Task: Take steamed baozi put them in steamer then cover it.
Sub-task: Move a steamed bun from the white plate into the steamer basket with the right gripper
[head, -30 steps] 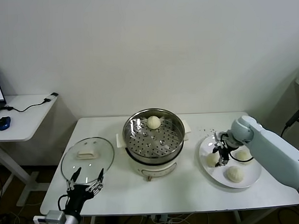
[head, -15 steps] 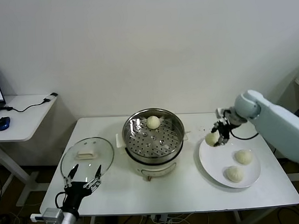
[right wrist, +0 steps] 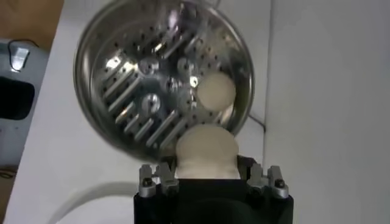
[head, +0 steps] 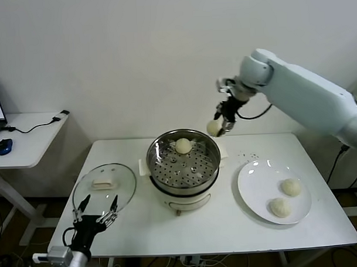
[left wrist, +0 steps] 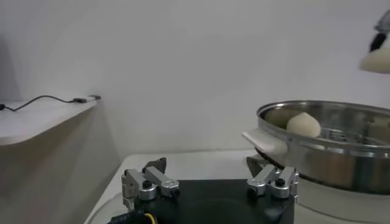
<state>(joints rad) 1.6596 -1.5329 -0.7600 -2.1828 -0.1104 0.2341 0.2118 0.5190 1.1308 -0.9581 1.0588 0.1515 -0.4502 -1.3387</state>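
My right gripper (head: 221,121) is shut on a cream baozi (head: 214,127), holding it in the air just above the far right rim of the steamer (head: 161,153); the same baozi (right wrist: 206,152) sits between the jaws in the right wrist view. One baozi (head: 183,145) lies inside the steamer at the back, on the perforated floor (right wrist: 152,97). Two more baozi (head: 290,187) (head: 280,207) rest on the white plate (head: 256,183). The glass cover (head: 104,184) with its cream handle lies on the table at the left. My left gripper (head: 96,213) hovers open near the front left table edge.
A side desk (head: 26,136) with a mouse and cable stands to the left. The steamer sits on a white pot base (head: 181,202). Bare tabletop lies in front of the pot and between pot and plate.
My right gripper lifted a baozi off the plate and carried it up and left to the steamer's far right rim. The left gripper rose slightly.
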